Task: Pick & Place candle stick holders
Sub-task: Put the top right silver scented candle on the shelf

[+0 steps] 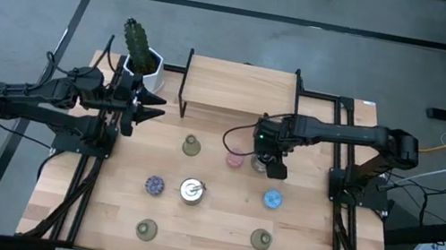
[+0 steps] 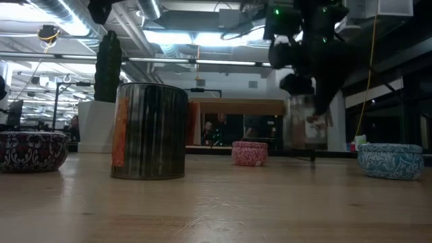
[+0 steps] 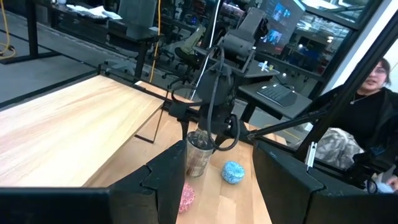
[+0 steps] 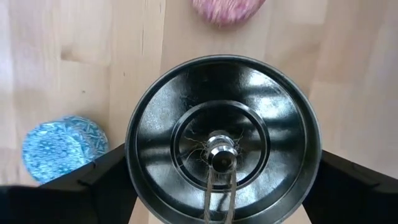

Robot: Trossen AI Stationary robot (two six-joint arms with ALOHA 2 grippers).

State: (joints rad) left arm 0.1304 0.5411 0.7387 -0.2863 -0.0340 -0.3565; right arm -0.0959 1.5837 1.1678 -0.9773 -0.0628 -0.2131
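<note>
My right gripper (image 1: 269, 163) is shut on a shiny silvery-glass cup (image 4: 224, 124) a little above the table's middle; the low view (image 2: 307, 125) shows the cup too. A second silvery cup (image 1: 191, 191) stands on its base nearer the front. A pink holder (image 1: 235, 159), a blue holder (image 1: 272, 199) and a dark speckled holder (image 1: 155, 185) rest on the table. So do three olive-green ones (image 1: 191, 145), (image 1: 147, 230), (image 1: 261, 239). My left gripper (image 1: 148, 112) is open and empty at the table's left. My right gripper pinches the cup by the outside of its wall (image 4: 132, 155), one finger (image 4: 106, 180) on each of two opposite sides near the rim. The fingers come from above, pointing down. The cup hangs upright, mouth up, its base a little clear of the table (image 2: 307, 147).
A raised wooden shelf (image 1: 238, 87) stands at the table's far side. A white pot with a green cactus (image 1: 138, 52) stands at the far left corner. A person (image 3: 373, 112) sits beyond the table's right side. Bare wood lies along the near edge (image 1: 202, 249).
</note>
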